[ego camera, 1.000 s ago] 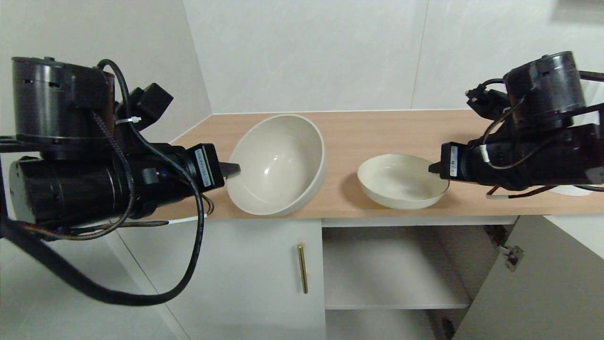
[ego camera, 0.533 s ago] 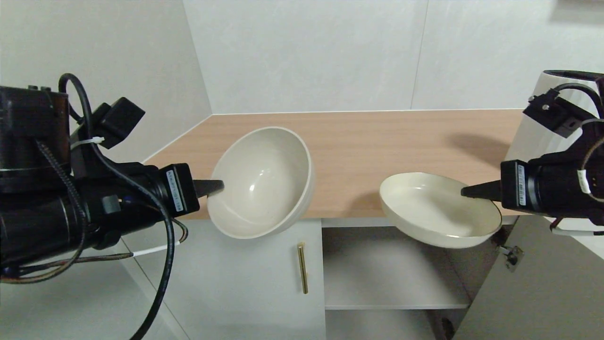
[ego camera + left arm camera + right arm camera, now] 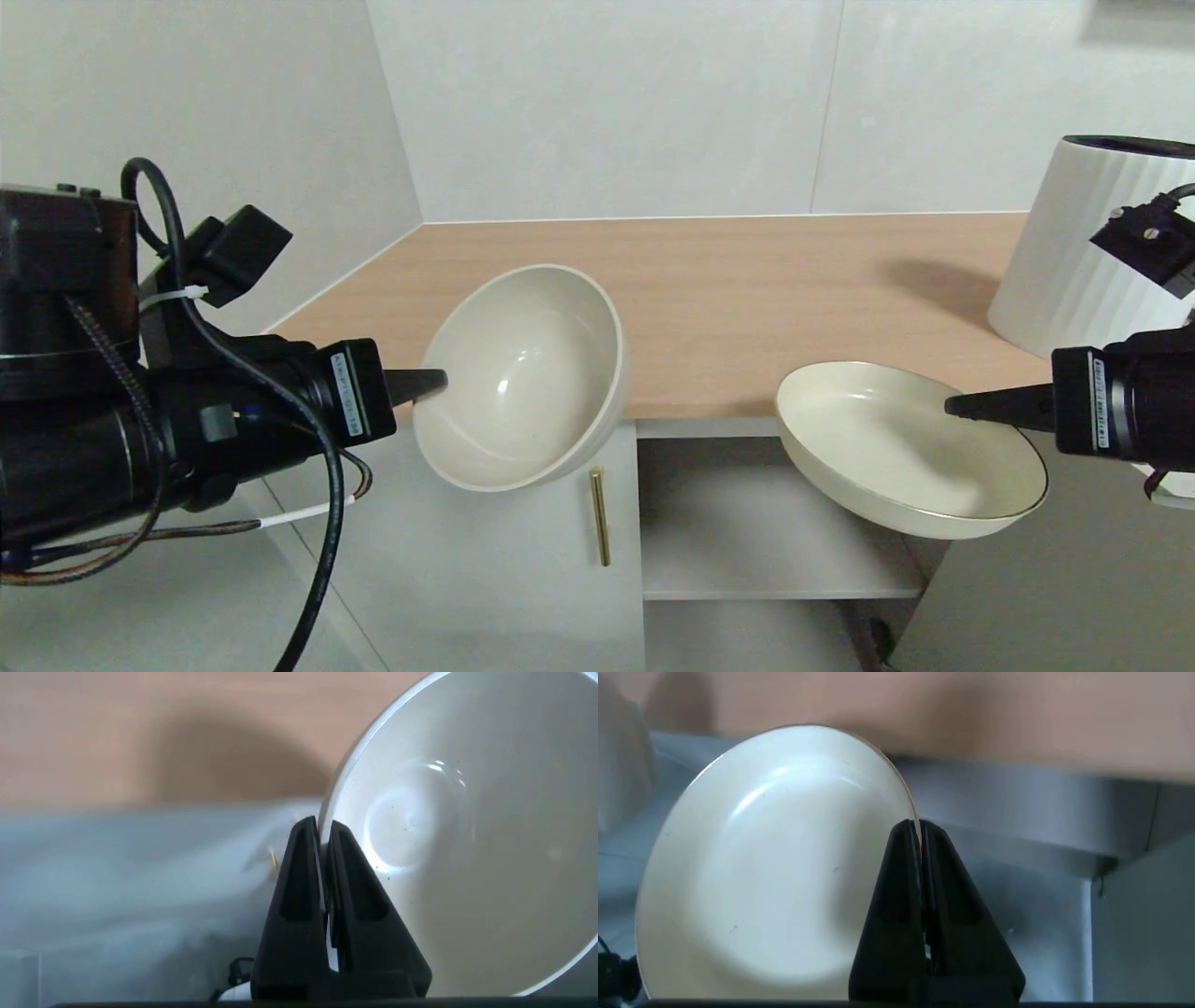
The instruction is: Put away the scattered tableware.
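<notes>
My left gripper [image 3: 437, 381] is shut on the rim of a deep cream bowl [image 3: 518, 378], held tilted in the air past the counter's front edge, above the closed cabinet door. The left wrist view has the same bowl [image 3: 467, 849] pinched at its rim by the left gripper [image 3: 323, 845]. My right gripper [image 3: 957, 406] is shut on the rim of a shallow cream plate [image 3: 896, 448], held in the air in front of the open cabinet. In the right wrist view the plate [image 3: 775, 868] sits clamped in the right gripper [image 3: 918, 845].
The wooden counter [image 3: 728, 280] meets tiled walls at the back and left. A white ribbed container [image 3: 1074, 252] stands at its right end. Below, a closed door with a brass handle [image 3: 598, 518] sits beside an open cabinet with a shelf [image 3: 775, 551].
Both arms have drawn back from the counter toward me, carrying bowl and plate out past its front edge. The plate was lifted from the counter. The ribbed container has come into view.
</notes>
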Tool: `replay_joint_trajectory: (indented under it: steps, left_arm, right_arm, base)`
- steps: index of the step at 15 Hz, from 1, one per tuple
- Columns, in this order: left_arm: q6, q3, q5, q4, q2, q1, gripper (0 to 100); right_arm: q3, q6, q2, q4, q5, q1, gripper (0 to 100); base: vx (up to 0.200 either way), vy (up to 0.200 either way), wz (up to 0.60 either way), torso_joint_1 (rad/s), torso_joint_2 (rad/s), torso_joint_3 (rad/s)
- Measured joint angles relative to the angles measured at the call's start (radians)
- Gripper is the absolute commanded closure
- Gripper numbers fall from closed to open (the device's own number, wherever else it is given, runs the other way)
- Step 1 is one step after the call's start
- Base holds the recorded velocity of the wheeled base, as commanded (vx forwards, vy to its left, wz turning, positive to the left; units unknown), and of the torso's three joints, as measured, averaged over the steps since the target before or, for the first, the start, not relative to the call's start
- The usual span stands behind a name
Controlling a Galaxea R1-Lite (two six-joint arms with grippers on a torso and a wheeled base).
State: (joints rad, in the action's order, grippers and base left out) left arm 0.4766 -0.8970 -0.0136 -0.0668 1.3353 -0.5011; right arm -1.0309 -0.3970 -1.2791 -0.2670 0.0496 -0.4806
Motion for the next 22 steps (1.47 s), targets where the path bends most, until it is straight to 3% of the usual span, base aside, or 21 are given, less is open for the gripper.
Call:
replay_joint_trajectory:
  steps: [11, 22]
  left_arm:
    - [-0.003, 0.004, 0.004, 0.0, 0.014, -0.001, 100]
    - [-0.005, 0.007, 0.002, 0.001, 0.046, 0.0, 100]
  right_arm:
    - [0.016, 0.0, -0.03, 0.01, -0.004, 0.0, 100]
    - [0.056, 0.001, -0.053, 0.082, -0.004, 0.0, 100]
  base:
    - [-0.018, 0.0, 0.0, -0.002, 0.01, 0.005]
    - [0.0, 0.0, 0.0, -0.088, 0.35, 0.254]
